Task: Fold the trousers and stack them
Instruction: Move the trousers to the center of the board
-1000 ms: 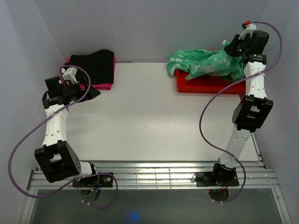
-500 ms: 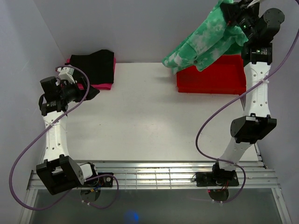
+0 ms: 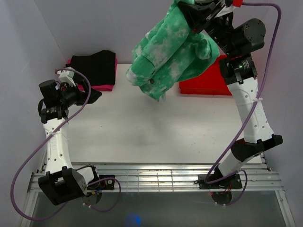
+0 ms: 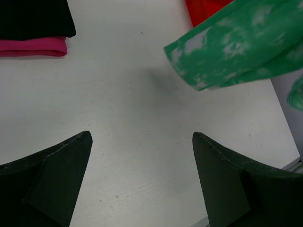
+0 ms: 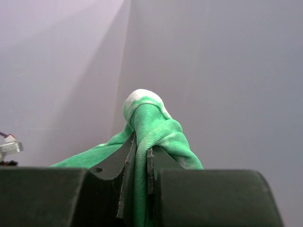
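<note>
Table (image 3: 142,142) middle: likely landing spot. Left jaws, mid-left, spread wide, holding nothing. Trousers (image 3: 173,52) bunched, hanging in air over far-middle table, pinched tight in right jaws. Red bin (image 3: 208,84) far right. Advice: lower slowly, drag toward near side so legs spread flat.

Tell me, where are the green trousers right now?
In the top view, the trousers hang in the air from the right tool, above the back of the table, next to the red tray.
</note>
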